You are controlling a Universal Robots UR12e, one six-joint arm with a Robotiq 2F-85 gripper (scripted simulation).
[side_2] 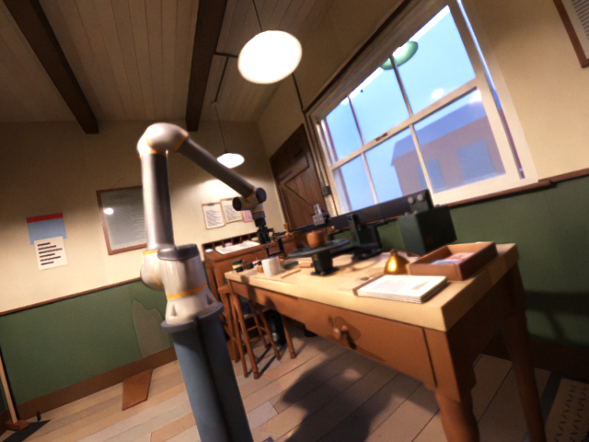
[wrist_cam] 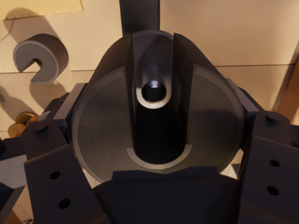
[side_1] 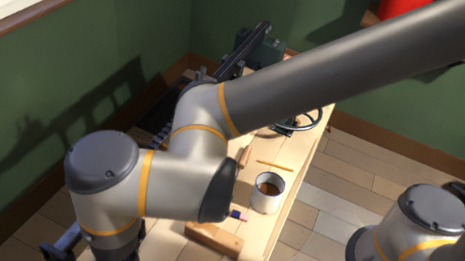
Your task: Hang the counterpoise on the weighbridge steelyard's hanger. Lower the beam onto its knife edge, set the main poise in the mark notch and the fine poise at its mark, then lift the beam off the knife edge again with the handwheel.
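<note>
At the far left end of the desk, the wrist camera looks down on a large dark slotted disc, the counterpoise. My gripper has closed on it and I hold it by its rim. The hanger's rod stands inside the disc's slot. A dark bar runs away from the disc at the top. A second, smaller slotted weight lies on the desk to the left. The steelyard's beam runs along the wall side of the desk. The handwheel sits partly hidden behind my arm.
Behind the desk are a green wall and a window. On the desk lie a mug, a pencil, an eraser, a wooden block, a book and a tray. A brass piece lies left of the gripper.
</note>
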